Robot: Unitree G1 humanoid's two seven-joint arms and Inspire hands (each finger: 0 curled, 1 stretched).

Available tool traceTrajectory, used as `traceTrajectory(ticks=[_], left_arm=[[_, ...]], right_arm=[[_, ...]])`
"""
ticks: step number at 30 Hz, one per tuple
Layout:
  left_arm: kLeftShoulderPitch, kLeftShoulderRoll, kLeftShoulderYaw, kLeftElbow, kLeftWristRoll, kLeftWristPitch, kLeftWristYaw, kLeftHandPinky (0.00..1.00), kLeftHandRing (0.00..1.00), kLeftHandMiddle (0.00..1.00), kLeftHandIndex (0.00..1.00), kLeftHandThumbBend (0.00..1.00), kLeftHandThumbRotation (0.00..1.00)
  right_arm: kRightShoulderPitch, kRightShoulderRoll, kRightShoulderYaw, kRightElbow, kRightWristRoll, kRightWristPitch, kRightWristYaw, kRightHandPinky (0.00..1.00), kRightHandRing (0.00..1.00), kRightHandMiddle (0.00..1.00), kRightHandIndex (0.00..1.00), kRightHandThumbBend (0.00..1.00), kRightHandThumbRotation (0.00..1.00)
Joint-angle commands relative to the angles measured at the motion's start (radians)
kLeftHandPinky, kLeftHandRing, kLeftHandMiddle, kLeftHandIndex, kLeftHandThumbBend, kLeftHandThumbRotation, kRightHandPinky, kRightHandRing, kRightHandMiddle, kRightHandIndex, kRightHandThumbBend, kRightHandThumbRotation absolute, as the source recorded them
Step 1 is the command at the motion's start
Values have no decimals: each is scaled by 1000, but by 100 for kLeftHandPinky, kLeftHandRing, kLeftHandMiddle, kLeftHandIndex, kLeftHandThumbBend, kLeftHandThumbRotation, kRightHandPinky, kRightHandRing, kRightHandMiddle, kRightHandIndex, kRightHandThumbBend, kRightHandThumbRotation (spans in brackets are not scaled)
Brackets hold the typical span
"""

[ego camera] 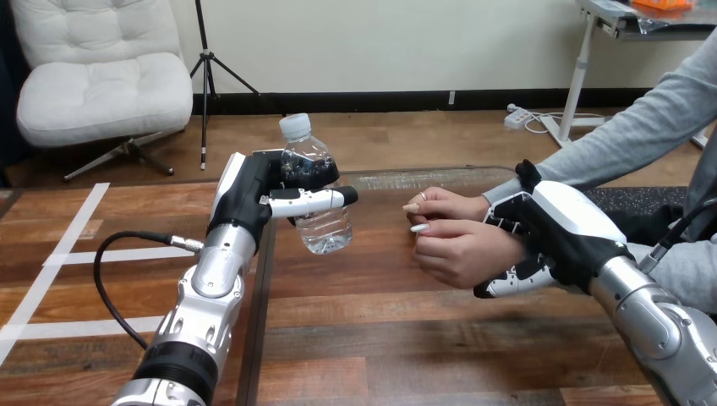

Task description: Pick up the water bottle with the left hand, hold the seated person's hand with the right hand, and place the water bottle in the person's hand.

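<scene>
Water bottle (325, 228): held by left hand (249, 190), fingers curled round, masking its middle; right hand (558, 224) apparently clasps person's wrist (507, 249).

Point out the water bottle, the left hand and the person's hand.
water bottle (325, 230), head view, clear lower body.
left hand (248, 191), head view, the hand's black body.
person's hand (463, 247), head view, its back.

Clear water bottle (317, 199) with a white cap (295, 126), at eleven o'clock. Black with white shells on the left hand (254, 199) at ten o'clock and the right hand (550, 233) at four o'clock. Grey sleeve (643, 135) at two o'clock, over a brown wood-grain table (380, 313).
</scene>
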Motion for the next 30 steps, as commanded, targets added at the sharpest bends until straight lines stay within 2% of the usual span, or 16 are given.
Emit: traceTrajectory(ticks=[1, 11, 20, 30], left_arm=[[-100, 1, -6, -32, 0, -31, 2, 27, 33, 38, 40, 73, 0], [-105, -3, -11, -23, 0, -37, -2, 27, 33, 38, 40, 72, 0], [-111, -8, -15, -17, 3, -41, -3, 27, 33, 38, 39, 74, 0], [-123, -13, -24, 2, 9, -48, -1, 28, 34, 39, 40, 74, 0]], right_arm=[[-97, 25, 4, -42, 1, -20, -6, 36, 40, 45, 45, 77, 0], [-104, 35, 7, -37, 1, -24, -11, 36, 40, 45, 44, 77, 0], [-107, 48, 7, -50, -2, 5, -4, 35, 39, 44, 44, 76, 0], [-117, 61, 8, -36, -10, -4, -14, 35, 39, 44, 44, 77, 0]])
